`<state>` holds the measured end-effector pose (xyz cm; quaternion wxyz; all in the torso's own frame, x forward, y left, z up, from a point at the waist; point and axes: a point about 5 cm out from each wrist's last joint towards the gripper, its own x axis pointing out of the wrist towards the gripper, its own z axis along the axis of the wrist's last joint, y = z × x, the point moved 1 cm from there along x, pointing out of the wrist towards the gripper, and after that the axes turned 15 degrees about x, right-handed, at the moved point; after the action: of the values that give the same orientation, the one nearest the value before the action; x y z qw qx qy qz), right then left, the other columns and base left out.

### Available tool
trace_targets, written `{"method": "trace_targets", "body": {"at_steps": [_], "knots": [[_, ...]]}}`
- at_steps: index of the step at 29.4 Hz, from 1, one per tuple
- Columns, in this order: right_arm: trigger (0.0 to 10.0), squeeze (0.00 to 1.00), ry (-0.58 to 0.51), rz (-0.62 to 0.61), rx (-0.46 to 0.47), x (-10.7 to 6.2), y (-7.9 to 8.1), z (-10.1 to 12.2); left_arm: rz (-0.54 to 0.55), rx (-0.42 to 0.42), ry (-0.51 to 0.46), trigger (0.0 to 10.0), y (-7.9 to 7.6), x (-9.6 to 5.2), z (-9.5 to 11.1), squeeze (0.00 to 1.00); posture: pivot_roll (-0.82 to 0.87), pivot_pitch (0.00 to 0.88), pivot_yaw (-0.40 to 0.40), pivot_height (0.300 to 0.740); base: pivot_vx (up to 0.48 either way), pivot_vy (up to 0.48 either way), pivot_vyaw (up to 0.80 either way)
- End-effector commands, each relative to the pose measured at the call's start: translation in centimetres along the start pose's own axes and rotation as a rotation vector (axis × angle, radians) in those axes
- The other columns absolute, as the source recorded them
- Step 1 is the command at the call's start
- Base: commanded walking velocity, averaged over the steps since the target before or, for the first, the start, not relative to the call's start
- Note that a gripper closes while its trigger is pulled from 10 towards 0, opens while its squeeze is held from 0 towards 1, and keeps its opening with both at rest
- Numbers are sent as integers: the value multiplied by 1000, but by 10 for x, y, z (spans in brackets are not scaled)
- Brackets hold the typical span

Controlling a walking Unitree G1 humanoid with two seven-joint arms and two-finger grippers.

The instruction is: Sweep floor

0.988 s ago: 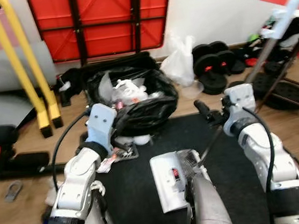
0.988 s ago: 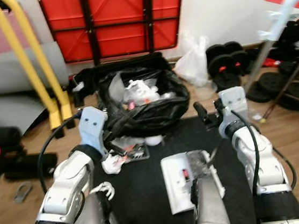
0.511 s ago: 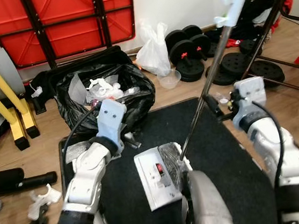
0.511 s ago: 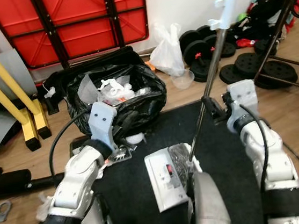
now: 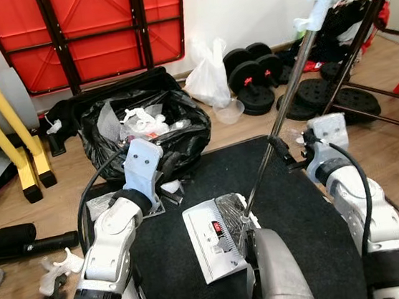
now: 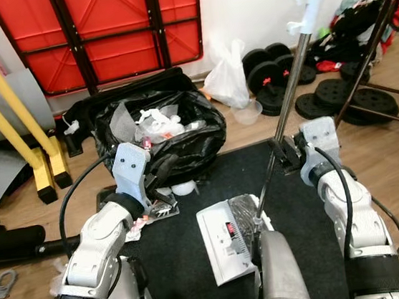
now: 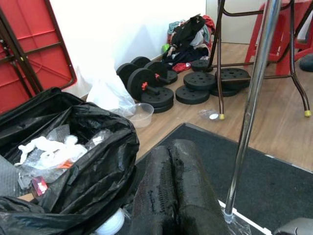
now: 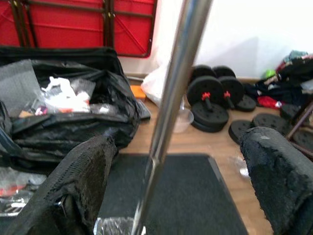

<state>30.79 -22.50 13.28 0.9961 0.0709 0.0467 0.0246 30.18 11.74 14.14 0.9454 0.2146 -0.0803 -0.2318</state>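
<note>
Right wrist view is showing the right end effector (image 8: pixel 173 186) with fingers (image 8: pixel 83 176) spread wide, the long silver metal broom pole (image 8: pixel 171 98) running between them, untouched. Head views are showing that pole (image 5: pixel 290 92) leaning from its white curved grip down to the grey dustpan-like head (image 5: pixel 217 238) sitting on the black floor mat (image 5: pixel 299 203). Left wrist view is showing the left end effector (image 7: pixel 173 196) pressed together, empty, hovering just beside the open black rubbish bag stuffed with white wrappers (image 7: pixel 73 147).
</note>
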Motion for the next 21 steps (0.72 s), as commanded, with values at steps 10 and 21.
{"method": "trace_targets", "body": {"at_steps": [10, 21], "knots": [[10000, 0, -2, -10, 0, 21, -14, 10, -3, 21, 8, 10000, -2, -6, 0, 0, -163, 79, -91, 400, 0, 0, 0], [10000, 0, 10, 4, 3, 39, -12, 15, 18, 10, -2, 10000, -6, -21, 10, 0, -126, 174, -89, 370, 0, 0, 0]]}}
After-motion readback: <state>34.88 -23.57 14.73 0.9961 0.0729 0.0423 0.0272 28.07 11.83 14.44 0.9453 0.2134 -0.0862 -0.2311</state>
